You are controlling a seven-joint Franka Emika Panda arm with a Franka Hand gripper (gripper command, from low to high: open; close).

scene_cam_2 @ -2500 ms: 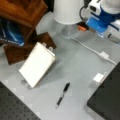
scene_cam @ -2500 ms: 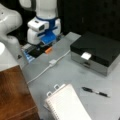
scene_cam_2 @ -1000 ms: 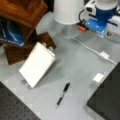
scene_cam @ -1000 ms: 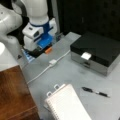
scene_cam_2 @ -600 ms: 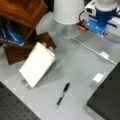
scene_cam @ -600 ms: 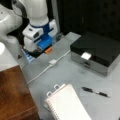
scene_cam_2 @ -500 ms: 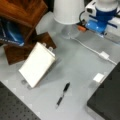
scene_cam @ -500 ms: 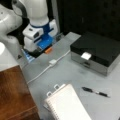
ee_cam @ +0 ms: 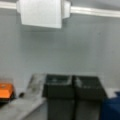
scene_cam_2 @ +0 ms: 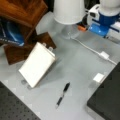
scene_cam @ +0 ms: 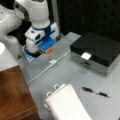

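Note:
In the wrist view my gripper [ee_cam: 73, 86] is shut, its two dark fingers pressed together with nothing between them, low over the grey table. A white cable adapter [ee_cam: 41, 13] lies on the table ahead of the fingers, its cable [ee_cam: 95, 11] running off to the right. A small orange object [ee_cam: 5, 91] sits to the left of the fingers. In both front views the white and blue hand [scene_cam: 43, 46] [scene_cam_2: 100, 28] hangs low beside that orange object [scene_cam: 48, 50] [scene_cam_2: 82, 27], a short way from the adapter [scene_cam: 52, 62] [scene_cam_2: 104, 55].
A black box [scene_cam: 100, 50] with a white label [scene_cam: 86, 55] stands at a front view's right. A black pen [scene_cam: 96, 92] [scene_cam_2: 63, 94] and a white notepad [scene_cam: 67, 105] [scene_cam_2: 37, 64] lie on the grey table. Brown wood [scene_cam: 12, 92] [scene_cam_2: 22, 10] borders it.
Between 2.5 s and 1 s ago the hand moved left and lower toward the table near the orange object. Since then it has barely moved; nothing on the table shifted.

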